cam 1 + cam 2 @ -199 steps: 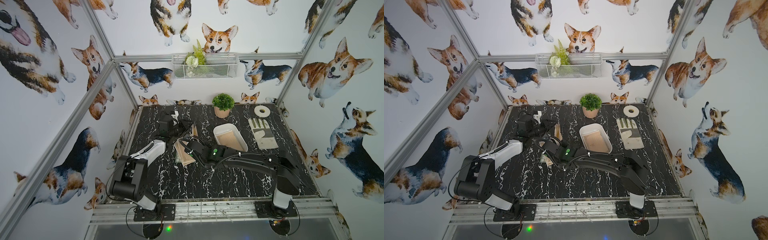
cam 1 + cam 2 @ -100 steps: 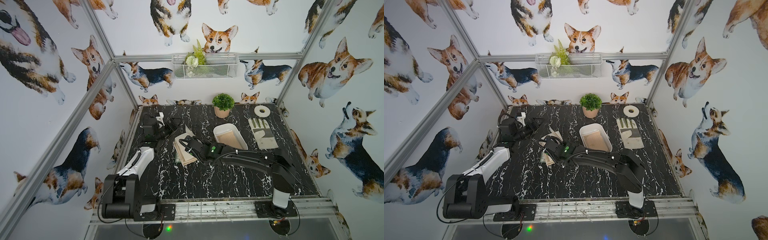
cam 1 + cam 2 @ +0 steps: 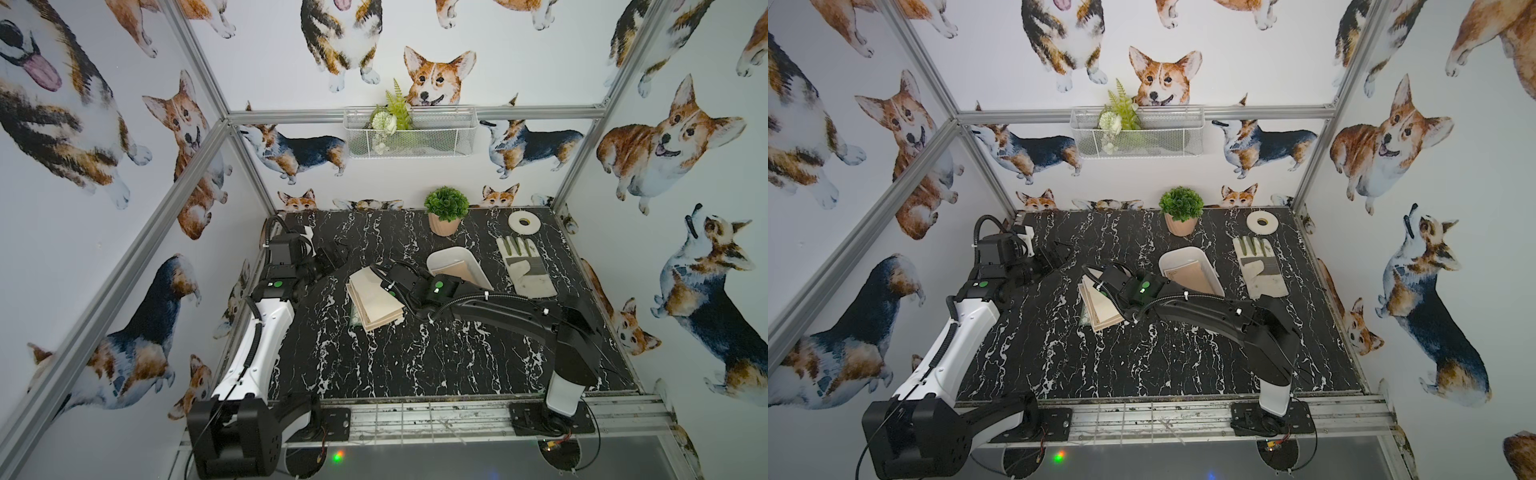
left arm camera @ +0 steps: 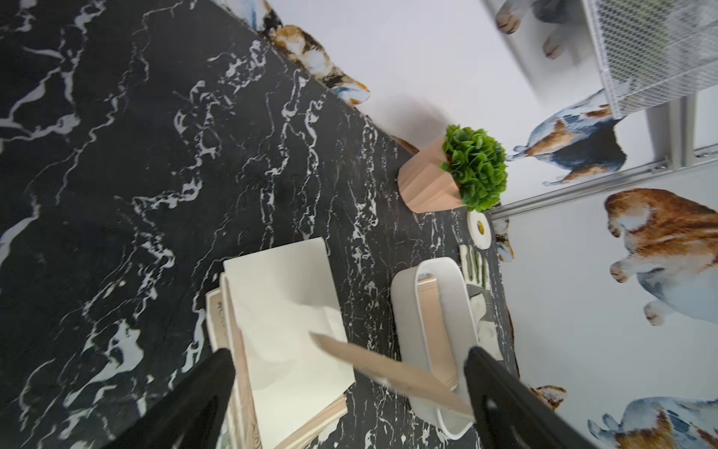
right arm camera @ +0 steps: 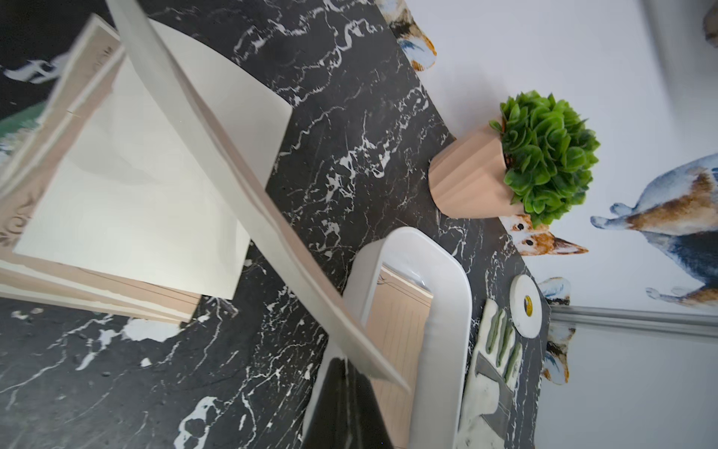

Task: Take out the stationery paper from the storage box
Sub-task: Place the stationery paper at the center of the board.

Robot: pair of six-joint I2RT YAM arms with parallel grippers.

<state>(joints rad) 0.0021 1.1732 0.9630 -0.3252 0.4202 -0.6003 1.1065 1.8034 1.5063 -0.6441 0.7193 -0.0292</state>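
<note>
Right pincer (image 5: 344,369), clamped shut on the edge of one sheet (image 5: 233,175), holds it slanting lengthwise forward over the stack (image 3: 376,299) on the tabletop (image 3: 374,365), more paper (image 3: 1187,276) lying in the box (image 3: 478,268) close beside it, while left pincer (image 3: 332,257) gapes empty, farther off

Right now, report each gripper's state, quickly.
Left gripper: open, holding nothing.
Right gripper: shut on a sheet of stationery paper.

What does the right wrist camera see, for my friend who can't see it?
The right tool pinches one stationery sheet slanting above the paper pile. Nearby, the white storage box holds tan paper.
</note>
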